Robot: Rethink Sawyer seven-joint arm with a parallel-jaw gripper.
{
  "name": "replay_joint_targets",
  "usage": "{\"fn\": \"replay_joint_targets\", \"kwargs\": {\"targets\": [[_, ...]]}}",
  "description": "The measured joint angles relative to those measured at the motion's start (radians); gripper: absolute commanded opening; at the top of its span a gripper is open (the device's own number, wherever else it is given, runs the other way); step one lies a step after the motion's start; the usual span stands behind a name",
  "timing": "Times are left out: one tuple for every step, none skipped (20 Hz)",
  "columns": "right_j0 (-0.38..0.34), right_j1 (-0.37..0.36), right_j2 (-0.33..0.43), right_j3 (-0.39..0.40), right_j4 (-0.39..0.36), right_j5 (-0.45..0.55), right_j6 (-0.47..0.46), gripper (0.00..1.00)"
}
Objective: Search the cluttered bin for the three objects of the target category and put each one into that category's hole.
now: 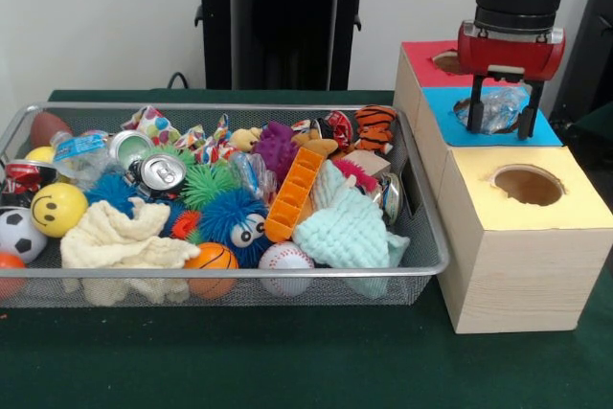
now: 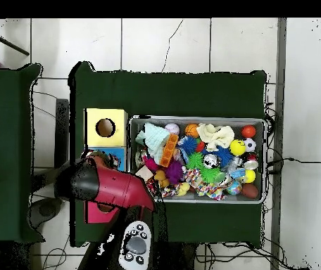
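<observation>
At frame right, the gripper [image 1: 499,120] fingers straddle crumpled plastic [image 1: 501,107] over the blue hole [image 1: 479,107]; it could snag on the rim.

No readable text, brand, number or sign anywhere in either view. Blue label on the clear plastic bottle [image 1: 79,148] at the bin's left: printing too small to make out. Crushed cans [image 1: 158,171] show bare silver tops only, no brand legible; the red and white can [image 1: 21,179] at the left rim carries markings that cannot be read. Patterned wrappers [image 1: 153,124] at the back show coloured dots, no letters. Smiley face on the yellow ball [image 1: 57,209]: a drawing, not lettering. Coloured tops of the wooden boxes [image 1: 525,237] unmarked. Grey button pad [image 2: 135,247] on the arm in the overhead view: symbols indistinct.
</observation>
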Motion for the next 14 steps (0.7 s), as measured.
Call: {"fn": "replay_joint_targets", "kwargs": {"targets": [[0.000, 0.000, 0.000, 0.000, 0.000, 0.000, 0.000, 1.00], [0.000, 0.000, 0.000, 0.000, 0.000, 0.000, 0.000, 1.00], [0.001, 0.000, -0.001, 0.000, 0.000, 0.000, 0.000, 1.00], [0.002, 0.000, -0.002, 0.000, 0.000, 0.000, 0.000, 1.00], [0.007, 0.000, -0.007, 0.000, 0.000, 0.000, 0.000, 1.00], [0.012, 0.000, -0.012, 0.000, 0.000, 0.001, 0.000, 1.00], [0.015, 0.000, -0.015, 0.000, 0.000, 0.003, 0.000, 1.00], [0.019, 0.000, -0.021, 0.000, 0.000, 0.007, 0.000, 1.00], [0.024, -0.001, -0.028, 0.001, -0.001, 0.015, 0.000, 1.00], [0.027, -0.001, -0.034, 0.000, 0.000, 0.024, 0.000, 1.00], [0.029, -0.003, -0.039, 0.001, -0.001, 0.036, 0.000, 1.00], [0.031, -0.005, -0.044, 0.001, -0.001, 0.049, 0.000, 1.00], [0.034, -0.007, -0.051, 0.000, 0.000, 0.064, 0.000, 1.00], [0.035, -0.019, -0.063, -0.004, 0.000, 0.094, 0.000, 1.00]]}}
